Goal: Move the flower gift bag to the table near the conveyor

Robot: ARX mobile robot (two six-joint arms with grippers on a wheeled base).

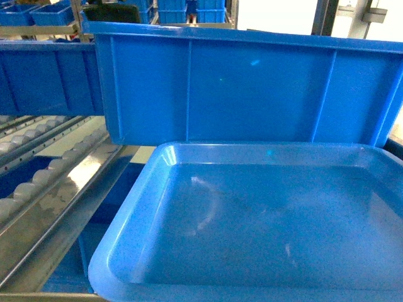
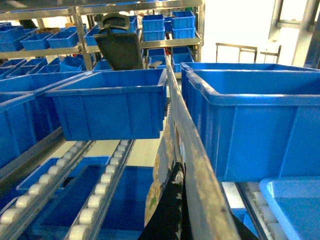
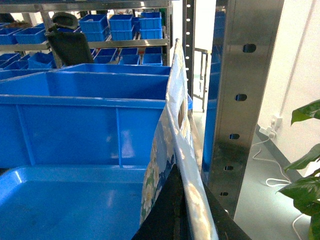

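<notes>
Flower gift bag (image 3: 172,145) right at lens in both wrist views, edge-on, long axis running up and away from each pincer. Both pincers apparently clamped on bag bottom, fingers mostly hidden. Counter unseen; blue tray (image 1: 126,251) below, conveyor (image 1: 44,182) left of tray.

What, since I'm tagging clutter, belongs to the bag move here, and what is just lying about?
Belongs to the job: flower gift bag; right gripper, closed on the bag's lower edge; conveyor. The table is not in view.

Just lying about: blue tray; blue bin; steel upright; potted plant.
</notes>
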